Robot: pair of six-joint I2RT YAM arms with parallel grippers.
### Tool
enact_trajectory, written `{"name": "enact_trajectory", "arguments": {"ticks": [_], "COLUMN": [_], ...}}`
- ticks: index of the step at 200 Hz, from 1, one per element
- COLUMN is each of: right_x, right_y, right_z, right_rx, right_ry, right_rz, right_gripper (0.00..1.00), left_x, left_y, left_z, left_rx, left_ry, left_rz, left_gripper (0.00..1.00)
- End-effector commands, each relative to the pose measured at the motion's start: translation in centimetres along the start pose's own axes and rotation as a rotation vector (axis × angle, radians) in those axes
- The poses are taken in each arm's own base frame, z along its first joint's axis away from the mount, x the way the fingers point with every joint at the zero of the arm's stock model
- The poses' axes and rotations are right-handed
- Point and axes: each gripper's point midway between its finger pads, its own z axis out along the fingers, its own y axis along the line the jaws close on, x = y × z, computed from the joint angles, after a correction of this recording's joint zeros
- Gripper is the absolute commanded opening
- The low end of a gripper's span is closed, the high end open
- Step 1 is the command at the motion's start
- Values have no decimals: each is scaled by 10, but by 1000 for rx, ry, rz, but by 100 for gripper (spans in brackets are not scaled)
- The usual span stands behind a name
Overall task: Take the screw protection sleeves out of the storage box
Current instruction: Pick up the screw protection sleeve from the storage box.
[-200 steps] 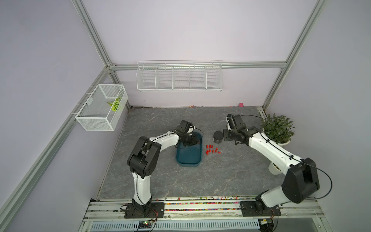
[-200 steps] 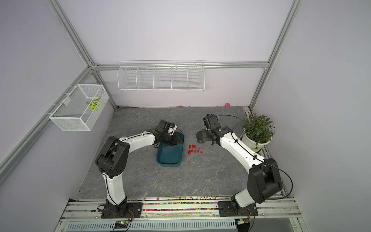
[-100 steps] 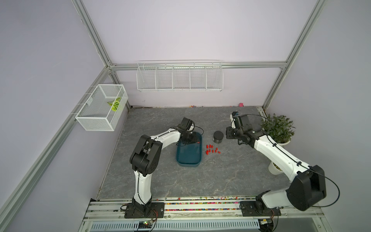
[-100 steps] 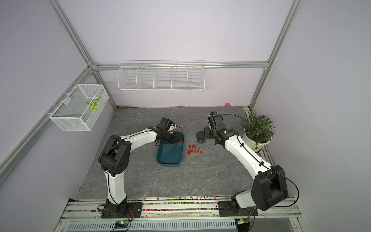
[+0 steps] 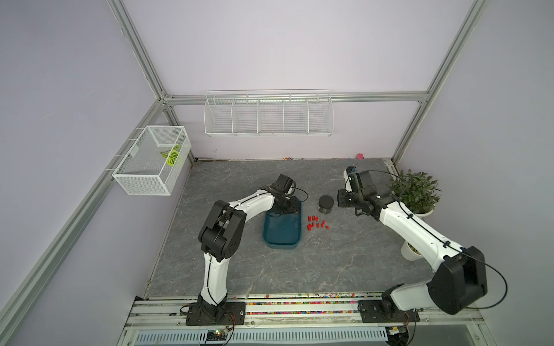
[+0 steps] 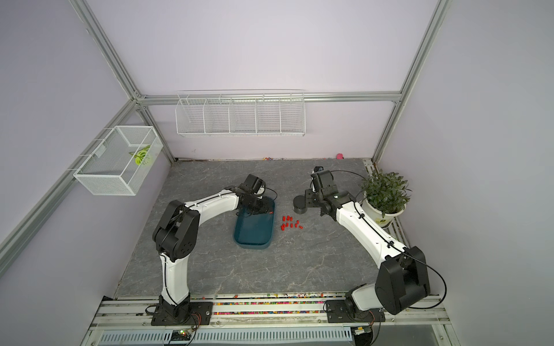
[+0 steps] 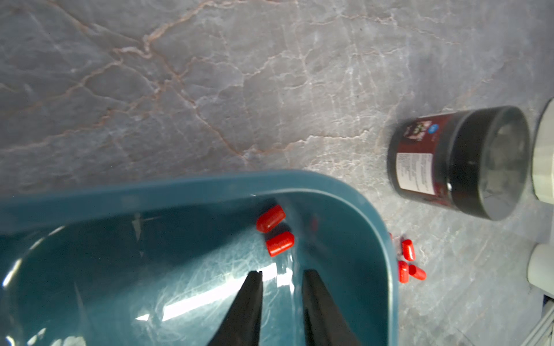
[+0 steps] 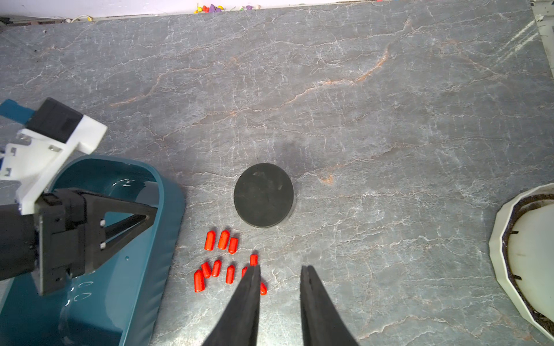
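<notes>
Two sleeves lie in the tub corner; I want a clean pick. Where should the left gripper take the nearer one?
Probably pinch the nearer sleeve across its round middle, from above on the open inner side: it lies flat, with the tub's corner wall close behind it.

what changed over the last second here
The right gripper drew back a little from the black canister, toward the plant. The left gripper edged further toward the storage box's far corner, where two sleeves lie. Nothing was grasped or released; both are open and empty. Box, canister and the sleeves on the table stayed put.
</notes>
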Motion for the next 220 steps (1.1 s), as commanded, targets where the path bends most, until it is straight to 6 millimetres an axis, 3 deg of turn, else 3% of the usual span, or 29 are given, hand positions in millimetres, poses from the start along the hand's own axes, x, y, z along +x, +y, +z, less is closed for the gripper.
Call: {"name": "enact_trajectory", "arguments": {"ticks": [1,220], "right_x": [3,3], "right_y": [-2,-2], "right_z": [3,7], "right_rx": [-2,-14], "right_ry": [9,23], "right_rz": [13,20], "right_gripper": [28,28], "left_x": [3,1], "left_y": [9,3], "left_z": [8,28], "left_rx": [-53,-28], "left_ry": [23,59], "left_rz": [-2,-16], "left_gripper": [29,28]}}
